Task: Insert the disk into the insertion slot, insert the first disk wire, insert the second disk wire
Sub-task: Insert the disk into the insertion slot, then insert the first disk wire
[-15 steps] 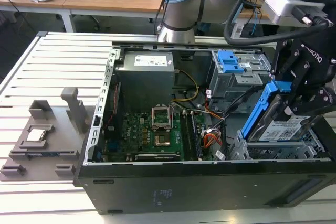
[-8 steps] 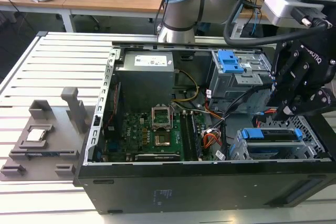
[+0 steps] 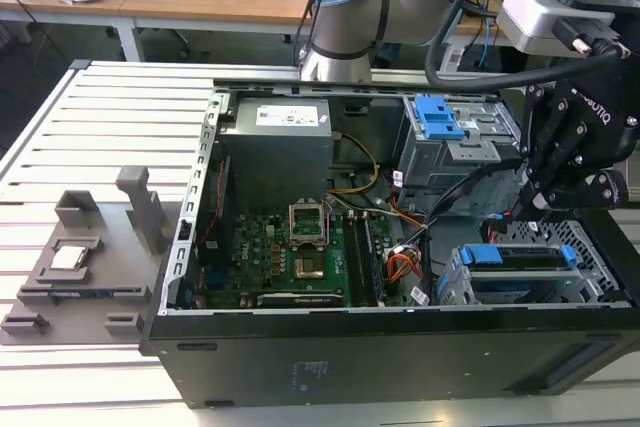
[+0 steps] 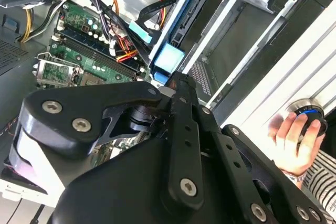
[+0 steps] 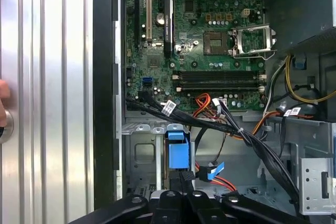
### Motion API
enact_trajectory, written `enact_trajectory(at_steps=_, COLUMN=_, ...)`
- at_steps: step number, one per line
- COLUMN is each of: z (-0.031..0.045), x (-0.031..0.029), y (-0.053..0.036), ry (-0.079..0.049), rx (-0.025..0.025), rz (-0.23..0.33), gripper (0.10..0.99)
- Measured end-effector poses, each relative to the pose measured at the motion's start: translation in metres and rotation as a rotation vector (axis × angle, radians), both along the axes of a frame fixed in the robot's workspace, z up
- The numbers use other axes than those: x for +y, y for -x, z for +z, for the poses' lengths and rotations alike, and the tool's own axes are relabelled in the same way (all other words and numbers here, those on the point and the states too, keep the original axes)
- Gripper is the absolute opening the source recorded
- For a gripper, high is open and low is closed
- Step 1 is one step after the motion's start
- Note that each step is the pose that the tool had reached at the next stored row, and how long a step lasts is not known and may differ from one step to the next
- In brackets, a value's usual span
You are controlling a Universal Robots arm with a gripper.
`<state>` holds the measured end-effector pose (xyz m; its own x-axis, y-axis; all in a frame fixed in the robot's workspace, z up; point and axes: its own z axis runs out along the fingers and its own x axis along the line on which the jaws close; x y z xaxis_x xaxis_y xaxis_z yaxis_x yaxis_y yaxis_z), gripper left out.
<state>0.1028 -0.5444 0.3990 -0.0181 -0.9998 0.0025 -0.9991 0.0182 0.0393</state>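
Closest to me in the second wrist view, the black hand [image 4: 176, 80] is hovering just beside the disk [image 4: 169, 56]; I cannot tell whether it is gripping anything. In the first wrist view, the disk is sitting edge-on in the insertion slot [image 5: 139, 150], black cables [image 5: 210, 124] crossing nearby. In the exterior view, both are lying at the computer case's [image 3: 400, 347] near corner on the exterior view's right, the hand hanging just above.

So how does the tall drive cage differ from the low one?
The tall cage is grey with a blue latch on top; the low cage is silver and holds a blue-framed disk. The gripper hangs nearer the low cage than the tall one. Both are sheet metal.
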Motion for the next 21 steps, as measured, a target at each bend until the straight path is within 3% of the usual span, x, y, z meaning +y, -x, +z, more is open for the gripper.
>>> enact_trajectory(at_steps=8, z=-0.0015, x=-0.0001, y=-0.0001, ry=0.0, rx=0.0, rz=0.0, gripper=0.106)
enact_trajectory(at_steps=12, z=-0.0111, x=-0.0001, y=-0.0207, ry=0.0, rx=0.0011, rz=0.0, gripper=0.106)
enact_trajectory(at_steps=15, z=-0.0179, x=0.0089, y=-0.0349, ry=0.002, rx=0.0015, rz=0.0, gripper=0.106)
enact_trajectory(at_steps=17, z=-0.0221, x=0.0206, y=-0.0476, ry=0.003, rx=0.0014, rz=0.0, gripper=0.106)
enact_trajectory(at_steps=21, z=-0.0292, x=0.0363, y=-0.0646, ry=0.007, rx=0.0015, rz=0.01, gripper=0.106)
